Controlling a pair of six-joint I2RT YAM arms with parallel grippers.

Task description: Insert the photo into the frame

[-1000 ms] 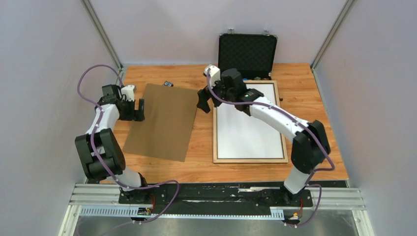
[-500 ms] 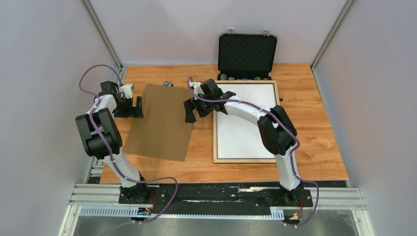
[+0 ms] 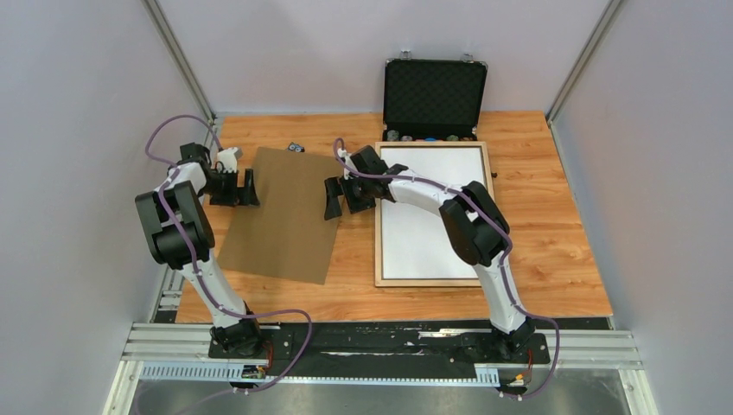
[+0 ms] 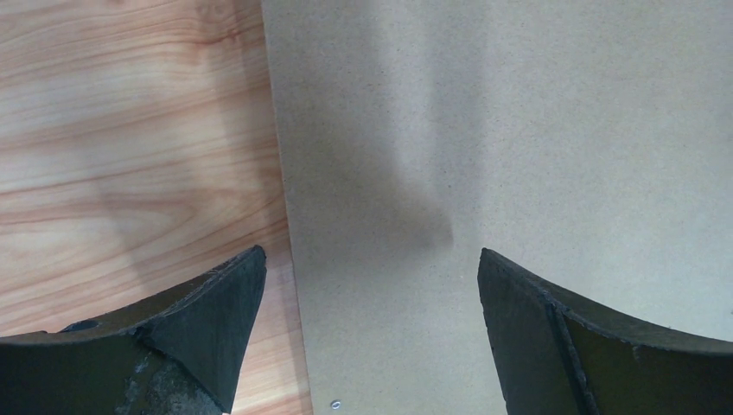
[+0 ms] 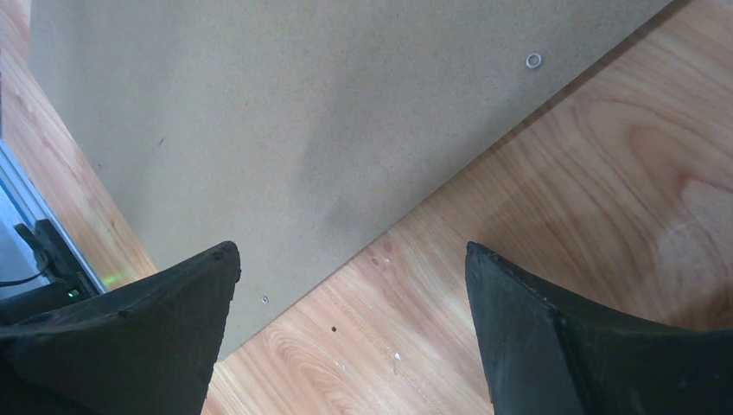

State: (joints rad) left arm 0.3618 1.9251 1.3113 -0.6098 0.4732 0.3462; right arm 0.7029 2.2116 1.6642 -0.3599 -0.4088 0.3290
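The frame [image 3: 378, 226], light wood side up, lies flat on the right half of the table. A plain white sheet, the photo's back [image 3: 432, 212], fills its opening. My right gripper [image 3: 340, 197] is open, left of the frame, low over the right edge of the brown backing panel [image 3: 285, 216]. In the right wrist view its jaws [image 5: 350, 259] straddle that panel edge [image 5: 302, 112] and bare table. My left gripper [image 3: 243, 188] is open at the panel's left edge. In the left wrist view its jaws [image 4: 372, 264] straddle that edge, over the panel [image 4: 519, 130]. Both grippers are empty.
An open black case [image 3: 435, 93] stands at the back behind the frame, with small items along its front. A small dark object [image 3: 296, 148] lies by the panel's far corner. Grey walls enclose the wooden table [image 3: 553, 225].
My right gripper has come down from the frame's far left corner to the backing panel's right edge. My left gripper has shifted slightly toward the panel's left edge. The frame, white sheet and panel stay put.
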